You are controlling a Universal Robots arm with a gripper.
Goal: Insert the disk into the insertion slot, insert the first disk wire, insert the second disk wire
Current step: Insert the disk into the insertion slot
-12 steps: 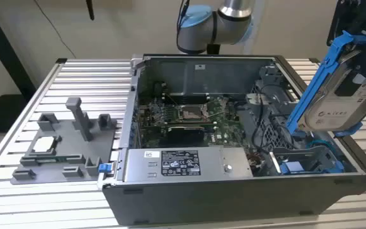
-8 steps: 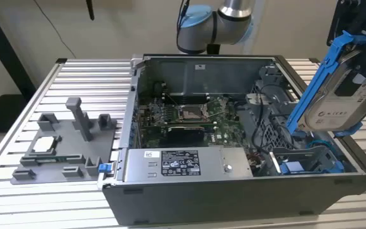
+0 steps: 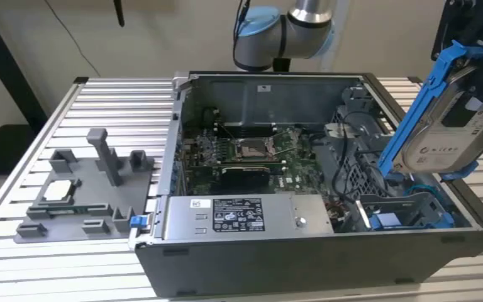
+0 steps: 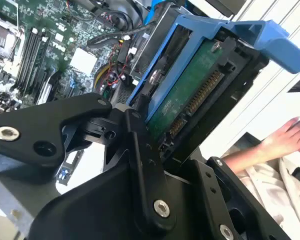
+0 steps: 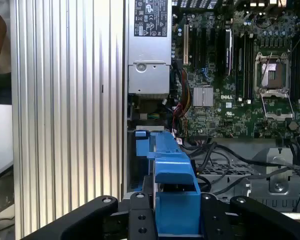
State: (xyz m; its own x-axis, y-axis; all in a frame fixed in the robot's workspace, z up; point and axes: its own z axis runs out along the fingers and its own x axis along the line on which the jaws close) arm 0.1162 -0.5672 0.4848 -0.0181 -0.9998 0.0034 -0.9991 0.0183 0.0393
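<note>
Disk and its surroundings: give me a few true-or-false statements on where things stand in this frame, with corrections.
1. The gripper holds the disk tilted above the computer case. True.
2. The disk sits fully inside the insertion slot. False: it hangs above the slot, not yet in it.
3. The power supply box lies on the table outside the case. False: it is mounted inside the case, along its near wall.
4. A grey fixture stands on the table at the exterior view's left of the case. True.

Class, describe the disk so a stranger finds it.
Start at the open computer case. Above its end at the exterior view's right, the gripper holds the disk tilted. Unlike the silver power supply box, it has a bright blue frame.
</note>
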